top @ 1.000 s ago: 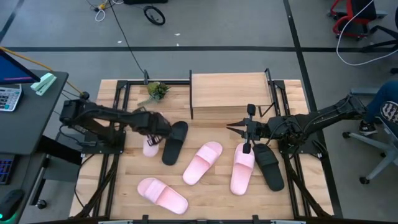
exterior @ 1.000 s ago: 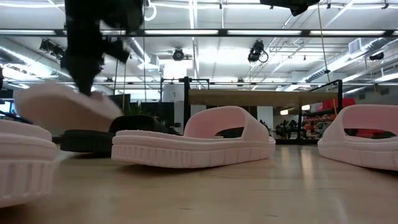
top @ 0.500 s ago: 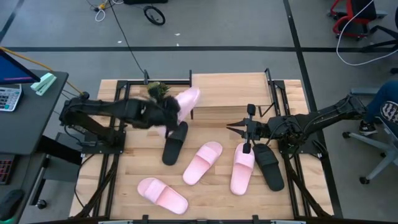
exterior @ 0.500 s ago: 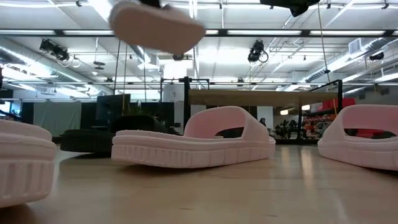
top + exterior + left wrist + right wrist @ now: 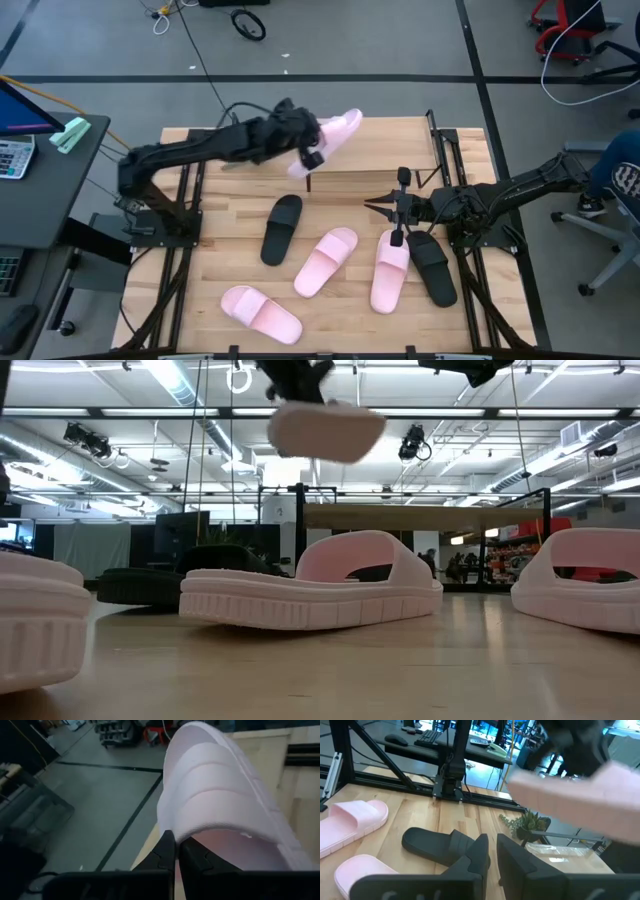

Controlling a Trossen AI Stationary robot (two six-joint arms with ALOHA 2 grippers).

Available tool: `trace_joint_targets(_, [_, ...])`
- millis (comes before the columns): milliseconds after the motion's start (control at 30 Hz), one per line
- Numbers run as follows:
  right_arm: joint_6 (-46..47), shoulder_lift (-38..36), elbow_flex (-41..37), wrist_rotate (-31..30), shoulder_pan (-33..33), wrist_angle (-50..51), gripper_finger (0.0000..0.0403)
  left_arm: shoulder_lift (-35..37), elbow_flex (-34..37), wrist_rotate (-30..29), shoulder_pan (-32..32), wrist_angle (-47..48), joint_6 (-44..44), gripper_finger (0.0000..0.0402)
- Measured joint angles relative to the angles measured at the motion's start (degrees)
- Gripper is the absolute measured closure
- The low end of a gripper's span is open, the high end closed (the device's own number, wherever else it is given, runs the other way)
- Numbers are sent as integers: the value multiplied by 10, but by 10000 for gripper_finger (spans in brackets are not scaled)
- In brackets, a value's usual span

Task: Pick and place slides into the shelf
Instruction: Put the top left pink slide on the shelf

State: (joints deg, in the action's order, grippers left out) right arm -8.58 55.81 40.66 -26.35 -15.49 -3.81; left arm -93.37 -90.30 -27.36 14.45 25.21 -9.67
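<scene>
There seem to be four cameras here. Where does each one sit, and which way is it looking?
High view: above the table, looking down at a slant; both arms show, the left gripper carrying a pink slide over the shelf.
Low view: at tabletop height, looking level past slides into the room.
Left wrist view: on the left arm, past its fingers pinching that slide's strap.
Right wrist view: on the right arm, over a black slide.
All four views show the carried slide.

**Room above the shelf, clutter on the near half of the table**

The shelf (image 5: 368, 150) top board lies bare along the table's far edge, except at its left end, where the left gripper (image 5: 312, 152) hangs with a pink slide (image 5: 330, 140). The table's (image 5: 215, 250) left strip is open. Nearer, two black slides (image 5: 281, 228), three pink slides (image 5: 326, 260) and the right gripper (image 5: 398, 212) crowd the middle and right.
</scene>
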Motion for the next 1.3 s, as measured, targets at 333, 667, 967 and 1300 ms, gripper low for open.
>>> trace_joint_targets(333, [-20,0,0,0,0,1,357,-108,-9,-16,50,-90,-7,392])
trace_joint_targets(667, [-34,0,0,-1,8,1,357,-118,-64,-49,47,-93,43,393])
trace_joint_targets(967, [-13,0,0,0,27,11,357,-125,-65,-74,49,-28,79,393])
trace_joint_targets(1300, [-3,0,0,0,28,18,357,-140,-64,-85,66,56,124,382])
